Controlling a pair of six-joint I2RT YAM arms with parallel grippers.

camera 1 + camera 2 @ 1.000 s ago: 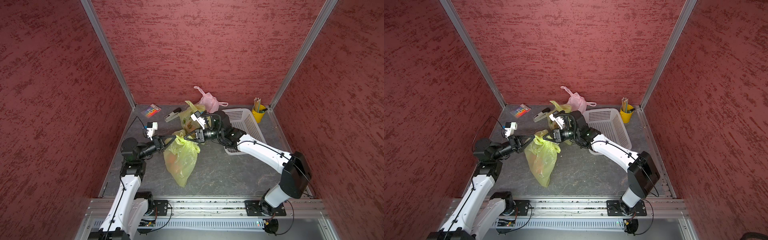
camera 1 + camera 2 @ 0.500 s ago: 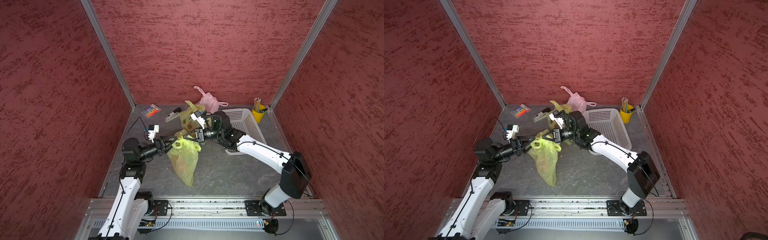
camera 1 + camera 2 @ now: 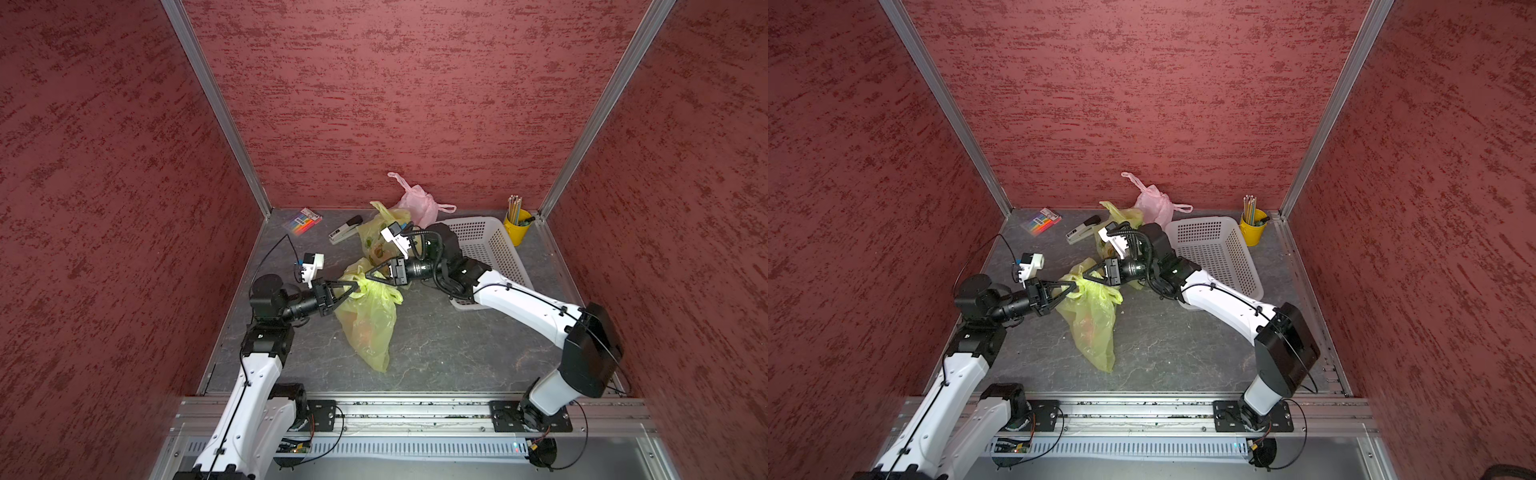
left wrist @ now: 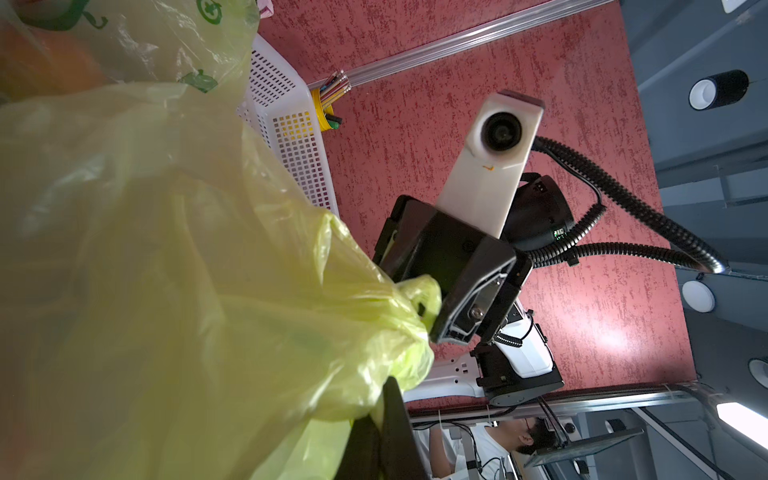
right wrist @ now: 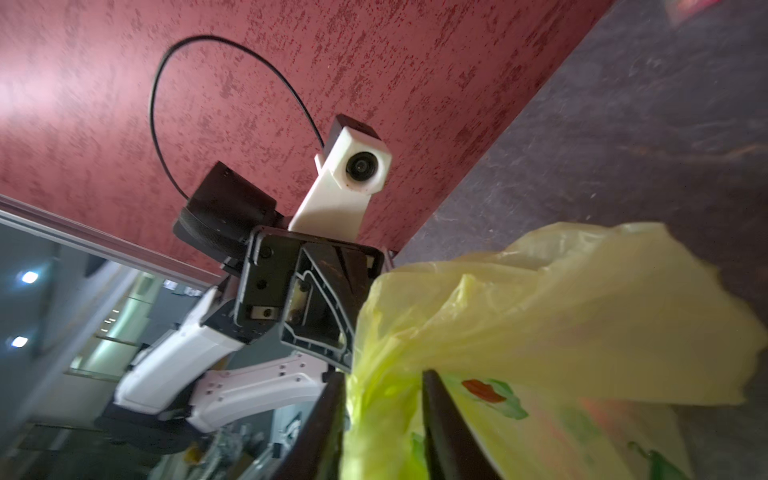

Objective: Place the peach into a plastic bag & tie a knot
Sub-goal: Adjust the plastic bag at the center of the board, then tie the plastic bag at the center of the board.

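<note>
The yellow-green plastic bag (image 3: 368,320) (image 3: 1092,316) hangs down to the table between my two arms. An orange shape, the peach (image 3: 365,332), shows faintly through its wall. From the left, my left gripper (image 3: 358,286) (image 4: 384,399) is shut on the bunched top of the bag. Facing it from the right, my right gripper (image 3: 368,276) (image 5: 384,395) has its fingers apart, with a twisted strand of the bag running between them. The two gripper tips nearly touch. Whether a knot is formed is hidden in the crumpled plastic.
Behind the arms lie a second yellow printed bag (image 3: 380,237) and a pink bag (image 3: 417,203). A white basket (image 3: 494,249) sits under the right arm, and a yellow pencil cup (image 3: 517,228) stands in the back right corner. A stapler (image 3: 345,235) and a coloured pack (image 3: 305,218) lie back left.
My left gripper has moved slightly down, close to the right gripper, and is shut on the bag top again. The right gripper's fingers have spread apart. The bag body has shifted slightly right.
</note>
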